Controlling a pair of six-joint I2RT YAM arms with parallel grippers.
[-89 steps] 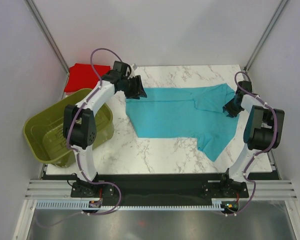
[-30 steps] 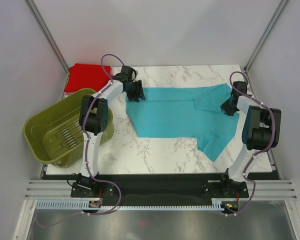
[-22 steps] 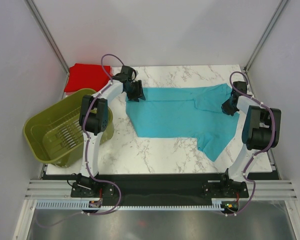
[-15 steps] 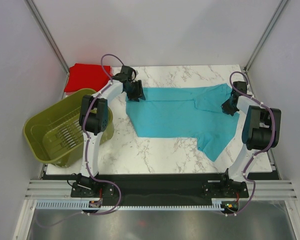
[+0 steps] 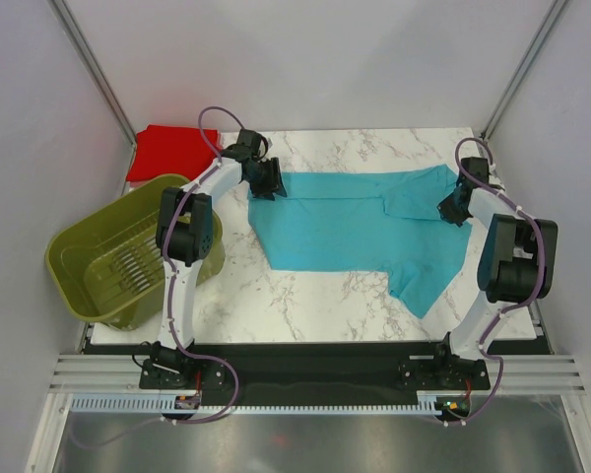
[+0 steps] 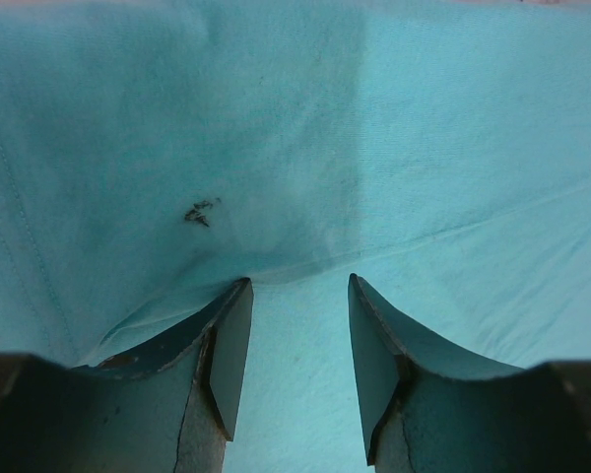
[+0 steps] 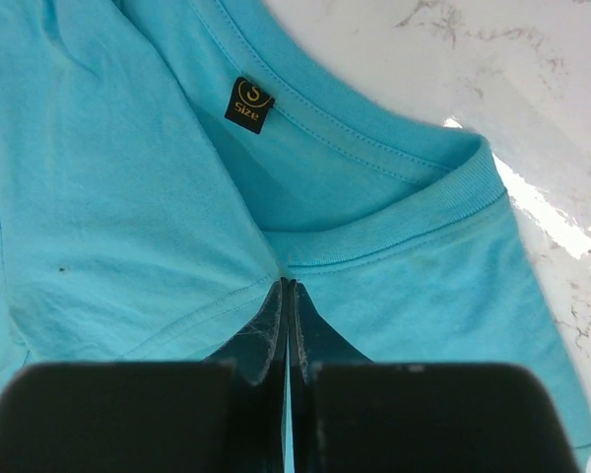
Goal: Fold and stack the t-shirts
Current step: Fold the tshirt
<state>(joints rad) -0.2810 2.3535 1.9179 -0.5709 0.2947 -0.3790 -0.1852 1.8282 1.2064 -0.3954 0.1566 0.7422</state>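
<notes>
The turquoise t-shirt (image 5: 345, 222) lies spread across the marble table, one sleeve hanging toward the front right. My left gripper (image 5: 273, 183) is down on its left hem, jaws open, with cloth between the fingers (image 6: 297, 281). My right gripper (image 5: 450, 207) is shut on the shirt at the neck, pinching cloth just below the ribbed collar (image 7: 394, 227) near the size label (image 7: 248, 103); the fingertips (image 7: 288, 286) meet. The red t-shirt (image 5: 167, 150) is a flat folded square at the far left corner.
An olive-green slotted basket (image 5: 79, 258) stands on the table's left end, beside the left arm. Bare marble (image 5: 305, 296) shows in front of the shirt and along the back (image 5: 374, 148). The enclosure walls stand close on both sides.
Since three seconds ago the left arm has dropped low and set its gripper on the shirt's left edge. The right gripper has shifted slightly toward the back. The shirt has hardly moved.
</notes>
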